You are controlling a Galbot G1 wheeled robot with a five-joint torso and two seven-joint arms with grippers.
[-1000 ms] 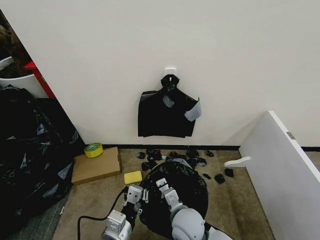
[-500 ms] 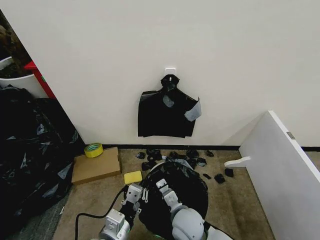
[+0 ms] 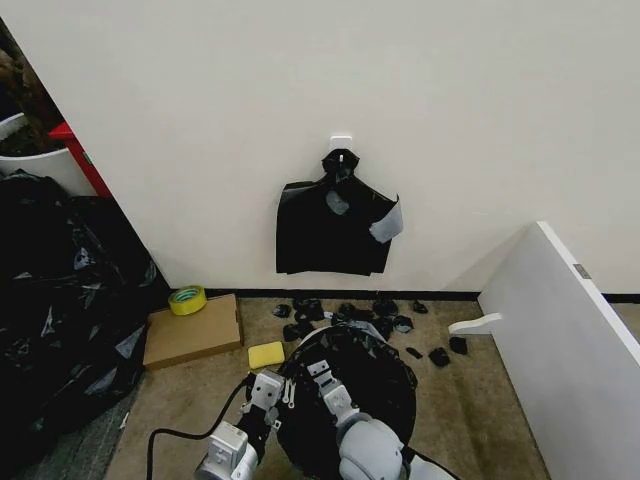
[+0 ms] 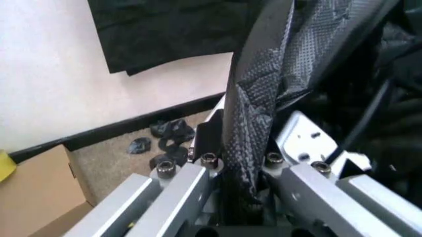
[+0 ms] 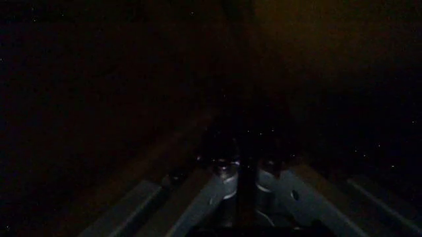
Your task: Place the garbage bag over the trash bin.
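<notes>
Two grippers worked at the near edge of the scene. The left gripper (image 3: 268,392) sat at the bag's (image 3: 350,390) left rim, its fingers (image 4: 197,168) closed on a fold of the black film, which ran up between them in the left wrist view. The right gripper (image 3: 325,385) was down inside the bag's mouth; its fingers were closed, though its own camera looked into darkness. The bag lay spread as a round black opening and looked draped over the bin, whose white rim could be partly made out at the far edge. By my judgement most of the job was done: the film covered the top, and what remained was seating the rim evenly and letting go.

The floor was tan carpet. Just left of the bag lay a yellow sponge (image 3: 266,354), then a cardboard box (image 3: 192,330) with a tape roll (image 3: 187,299) on it, and a large heap of black sheeting (image 3: 60,310) at the far left. Black scraps (image 3: 345,312) littered the floor beyond the bag. A white panel (image 3: 560,340) leaned at the right. On the far wall a flat black bundle (image 3: 335,225) hung from a hook.
</notes>
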